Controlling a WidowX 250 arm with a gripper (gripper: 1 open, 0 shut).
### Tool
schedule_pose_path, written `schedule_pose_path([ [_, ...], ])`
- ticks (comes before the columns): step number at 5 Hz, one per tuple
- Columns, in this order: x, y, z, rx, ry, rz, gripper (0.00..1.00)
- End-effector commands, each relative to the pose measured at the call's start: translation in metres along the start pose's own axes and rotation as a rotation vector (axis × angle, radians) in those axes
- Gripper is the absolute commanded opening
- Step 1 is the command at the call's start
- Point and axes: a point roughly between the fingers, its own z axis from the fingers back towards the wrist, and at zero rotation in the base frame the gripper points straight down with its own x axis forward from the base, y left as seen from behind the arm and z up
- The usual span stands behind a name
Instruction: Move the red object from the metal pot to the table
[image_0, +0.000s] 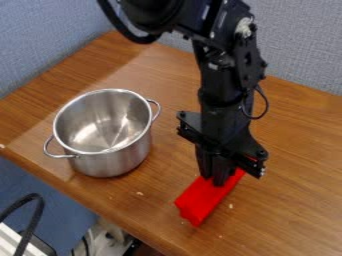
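The red object (206, 198), a bright red block, lies tilted near the table's front edge, to the right of the metal pot (103, 130). My gripper (221, 174) points straight down and is shut on the block's upper end. The block's lower end looks to be at the wooden table (94, 70), though I cannot tell if it rests on it. The shiny pot stands upright with nothing inside it, a loop handle showing on each side.
The table's front edge runs diagonally just below the block, with open floor and dark cables (20, 225) beyond it. A grey-blue wall (294, 40) rises behind the table. The black arm (221, 70) stands over the table's middle right.
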Motion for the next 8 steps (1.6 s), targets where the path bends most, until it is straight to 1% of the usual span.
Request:
schedule_pose_path([
  [1,0.002,-0.013,0.011,-0.013,-0.048,0.005,0.0],
  [2,0.001,-0.022,0.013,-0.012,-0.058,0.017,0.0],
  [3,0.005,-0.017,0.006,0.001,-0.076,-0.03,0.0],
  [4,0.015,-0.001,-0.002,0.004,-0.083,0.003,0.0],
  [5,0.021,0.005,0.0,-0.014,-0.101,-0.029,0.0],
  [6,0.024,0.01,0.007,-0.02,-0.106,-0.052,0.0],
  [7,0.036,0.009,0.015,-0.032,-0.132,0.009,0.0],
  [8,0.052,0.009,0.025,-0.031,-0.171,0.073,0.0],
])
